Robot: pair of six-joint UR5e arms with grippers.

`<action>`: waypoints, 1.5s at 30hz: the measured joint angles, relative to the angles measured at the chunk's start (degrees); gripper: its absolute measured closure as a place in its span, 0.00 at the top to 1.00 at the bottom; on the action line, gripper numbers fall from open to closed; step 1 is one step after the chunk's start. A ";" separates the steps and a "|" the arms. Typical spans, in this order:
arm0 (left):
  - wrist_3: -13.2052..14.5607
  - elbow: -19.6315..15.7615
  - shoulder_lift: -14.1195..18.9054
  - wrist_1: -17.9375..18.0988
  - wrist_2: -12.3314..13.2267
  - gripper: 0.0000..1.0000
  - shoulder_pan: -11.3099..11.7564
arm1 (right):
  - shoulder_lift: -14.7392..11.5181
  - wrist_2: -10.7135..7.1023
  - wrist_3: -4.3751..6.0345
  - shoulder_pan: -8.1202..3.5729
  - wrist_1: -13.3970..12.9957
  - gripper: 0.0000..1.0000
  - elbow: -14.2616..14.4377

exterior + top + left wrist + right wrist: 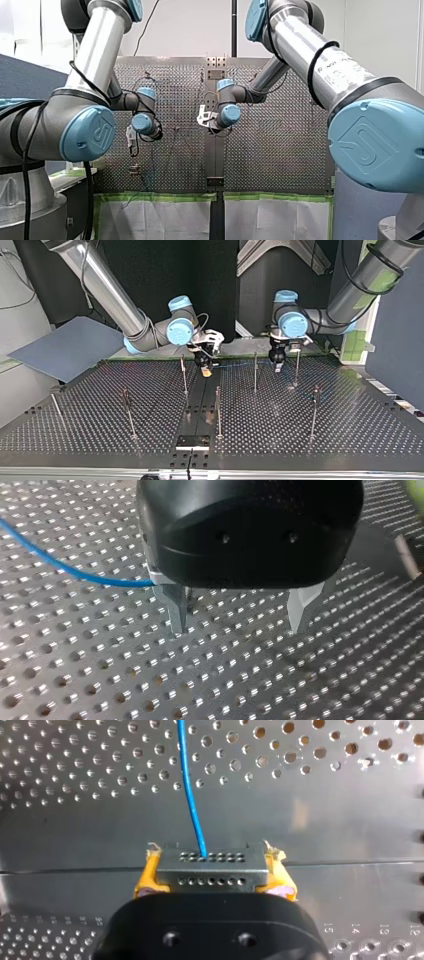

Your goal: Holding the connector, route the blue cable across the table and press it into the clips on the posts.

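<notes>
A silvery perforated metal table (350, 430) fills the work area, with dark panels behind it in the top view and a slate-blue flat sheet (65, 347) beyond its far left corner there. Thin upright metal posts (218, 410) stand scattered over it; any clips on them are too small to make out. A small black plate (192, 442) lies at the near edge.

My right gripper (212, 876), with yellow pads, is clamped on a grey rectangular connector (210, 865) with two rows of small holes, over the table's smooth centre strip. The thin blue cable (192, 795) leaves the connector's upper row and runs ahead of the gripper over the holes. In the top view it shows faintly, stretching toward my left gripper (237, 625). One post (255, 372) stands between the two grippers, and another is just beside my left one.

In the left wrist view the metal fingers (175, 610) stand well apart with nothing between them. The cable reaches the outer side of one finger and is hidden there.
</notes>
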 joint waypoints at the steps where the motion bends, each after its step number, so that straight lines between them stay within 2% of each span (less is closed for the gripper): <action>1: 0.12 -0.02 0.02 -0.46 -0.04 1.00 -0.11 | 0.00 0.00 0.00 -0.05 0.00 0.00 0.01; 4: -0.05 -0.43 0.43 -1.34 -0.15 1.00 -0.67 | 0.00 0.00 0.00 -0.22 0.00 0.00 0.01; 10: -1.33 -2.73 2.71 0.00 -0.45 1.00 -2.57 | 0.01 -0.17 0.00 -0.63 -0.09 0.00 0.01; 15: -1.71 -5.16 5.16 0.84 -1.76 1.00 -3.59 | 0.02 -1.07 0.00 -0.88 -0.17 0.00 0.00; 24: -1.24 -9.20 9.20 0.52 -4.69 1.00 -4.67 | 0.02 -1.46 0.00 -0.96 -0.17 0.00 0.00; 28: -1.53 -10.86 11.19 0.69 -3.92 1.00 -5.57 | 0.02 -1.43 0.00 -0.97 -0.17 0.00 0.00; 33: -2.80 -11.61 13.50 1.48 -1.59 1.00 -7.16 | 0.02 -1.45 0.00 -0.97 -0.18 0.00 -0.01; 38: -3.57 -11.72 14.05 2.53 -0.36 1.00 -8.49 | 0.01 -1.48 0.00 -1.07 -0.18 0.00 -0.01; 45: -4.44 -11.68 14.03 3.38 -0.36 1.00 -9.99 | 0.00 -1.48 0.00 -1.30 -0.18 0.00 -0.02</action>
